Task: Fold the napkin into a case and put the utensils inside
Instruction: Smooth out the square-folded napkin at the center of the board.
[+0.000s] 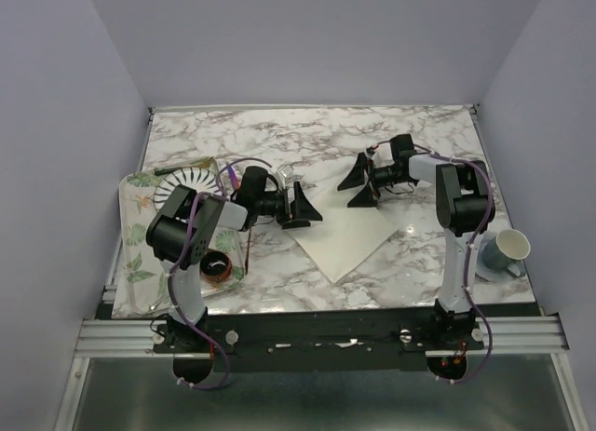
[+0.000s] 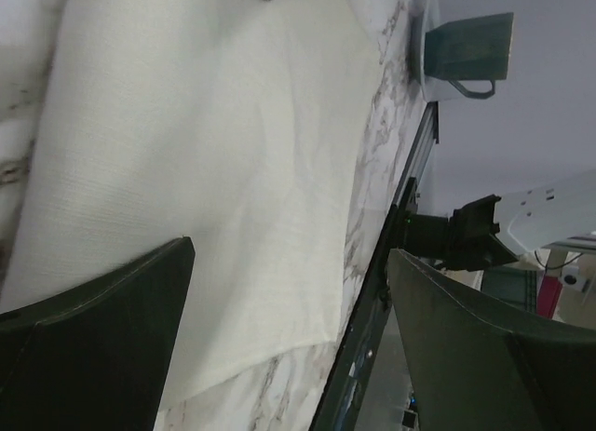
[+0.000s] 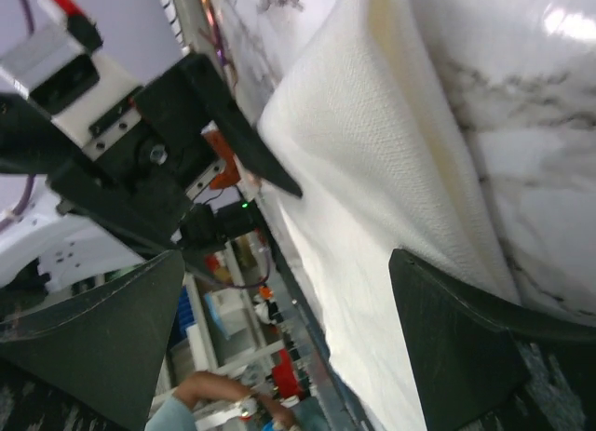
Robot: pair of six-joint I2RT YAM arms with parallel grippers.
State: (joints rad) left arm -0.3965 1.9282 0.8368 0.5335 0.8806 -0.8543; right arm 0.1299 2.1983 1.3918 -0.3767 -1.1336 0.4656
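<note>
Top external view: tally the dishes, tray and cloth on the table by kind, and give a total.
Napkin: 1
Tray: 1
Striped plate: 1
Mug: 1
Saucer: 1
Small dark bowl: 1
Total: 6
Not counted: a clear item, too hidden to name.

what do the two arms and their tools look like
The left arm and right arm have chunky black joint housings on white lower links, with purple cables looping along them. The left tool and right tool are black, each with two broad wedge-shaped fingers tapering to thin tips.
</note>
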